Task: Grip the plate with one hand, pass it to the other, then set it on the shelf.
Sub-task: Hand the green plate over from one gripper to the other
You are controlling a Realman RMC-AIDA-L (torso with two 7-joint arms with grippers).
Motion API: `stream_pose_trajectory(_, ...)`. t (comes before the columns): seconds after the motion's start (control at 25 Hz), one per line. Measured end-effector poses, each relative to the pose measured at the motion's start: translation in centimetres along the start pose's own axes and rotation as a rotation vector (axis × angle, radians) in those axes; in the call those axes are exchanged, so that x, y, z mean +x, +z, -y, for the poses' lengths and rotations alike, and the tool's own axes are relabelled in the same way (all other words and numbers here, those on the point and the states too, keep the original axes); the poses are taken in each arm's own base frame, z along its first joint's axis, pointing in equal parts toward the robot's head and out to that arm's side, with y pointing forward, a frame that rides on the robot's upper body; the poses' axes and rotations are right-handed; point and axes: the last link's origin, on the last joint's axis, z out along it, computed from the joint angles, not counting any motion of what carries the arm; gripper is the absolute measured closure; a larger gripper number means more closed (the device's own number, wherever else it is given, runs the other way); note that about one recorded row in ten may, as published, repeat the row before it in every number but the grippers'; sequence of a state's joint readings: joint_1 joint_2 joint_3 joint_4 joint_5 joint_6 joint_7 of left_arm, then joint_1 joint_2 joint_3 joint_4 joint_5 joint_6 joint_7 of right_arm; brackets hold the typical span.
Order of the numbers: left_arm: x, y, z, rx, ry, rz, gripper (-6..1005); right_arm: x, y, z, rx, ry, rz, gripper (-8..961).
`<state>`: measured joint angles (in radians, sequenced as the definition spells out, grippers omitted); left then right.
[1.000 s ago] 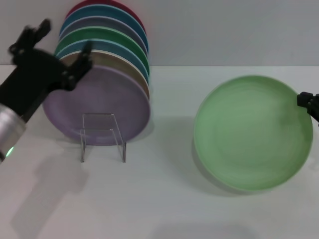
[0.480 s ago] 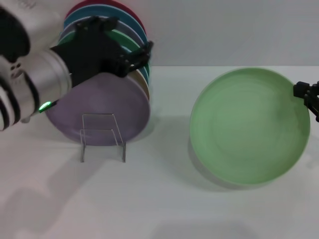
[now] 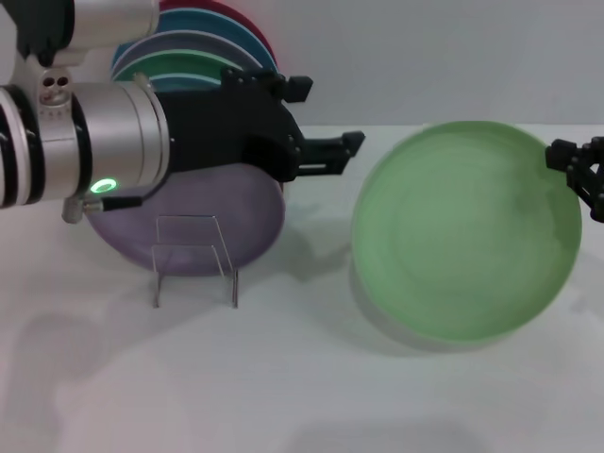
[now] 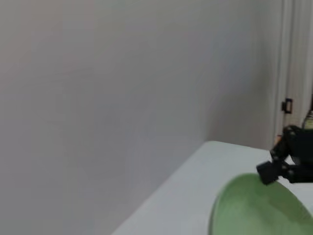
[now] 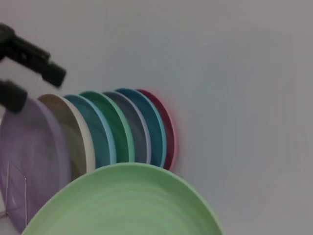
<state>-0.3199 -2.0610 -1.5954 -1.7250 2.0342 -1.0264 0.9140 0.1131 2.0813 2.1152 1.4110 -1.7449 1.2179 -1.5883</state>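
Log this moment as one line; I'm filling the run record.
phase: handover approach | right gripper: holding light green plate raised | left gripper: open, near plate, apart | rack: wire plate rack

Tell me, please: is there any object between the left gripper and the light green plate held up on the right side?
Nothing visible. The left gripper is open, and only bare white table shows in the gap to the near edge of the plate. The right gripper holds the plate's far edge, and the rack of plates is behind the left arm.

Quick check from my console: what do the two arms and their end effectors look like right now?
The left arm is a thick silver-white cylinder with black bands, a green light and a black two-finger end effector. The right end effector is small and black; its arm is out of frame.
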Motion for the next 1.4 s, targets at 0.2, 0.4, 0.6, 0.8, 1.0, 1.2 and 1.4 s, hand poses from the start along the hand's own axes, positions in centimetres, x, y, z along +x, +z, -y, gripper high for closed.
stream_pose_trajectory(0.2, -0.5, 0.6, 0.0, -0.013, -0.014, 0.013, 198, -1.1, 0.6, -0.4, -0.025, -0.053, 0.025, 878)
stream_pose_trajectory(0.4, -1.1, 1.5, -0.4, -0.023, -0.017, 0.027, 198, -1.8, 1.0, -1.0, -0.050, -0.079, 0.047, 875)
stream_pose_trajectory(0.6, -1.4, 2.8, -0.9, -0.040, -0.015, 0.036, 198, -2.2, 1.2, -1.1, -0.057, -0.081, 0.065, 871)
stream_pose_trajectory(0.8, -1.6, 3.6, -0.9, -0.047, -0.016, 0.046, 198, -2.3, 1.3, -1.2, -0.067, -0.085, 0.068, 867)
stream_pose_trajectory(1.0, -1.6, 3.8, -0.7, -0.035, -0.017, 0.040, 198, -2.2, 1.4, -1.5, -0.076, -0.086, 0.065, 863)
stream_pose_trajectory(1.2, -1.7, 3.7, -0.4, -0.016, -0.026, 0.034, 197, -2.0, 1.4, -1.5, -0.076, -0.085, 0.061, 860)
stream_pose_trajectory(1.4, -2.1, 3.9, -0.3, -0.019, -0.034, 0.044, 236, -2.1, 1.4, -1.4, -0.076, -0.087, 0.061, 856)
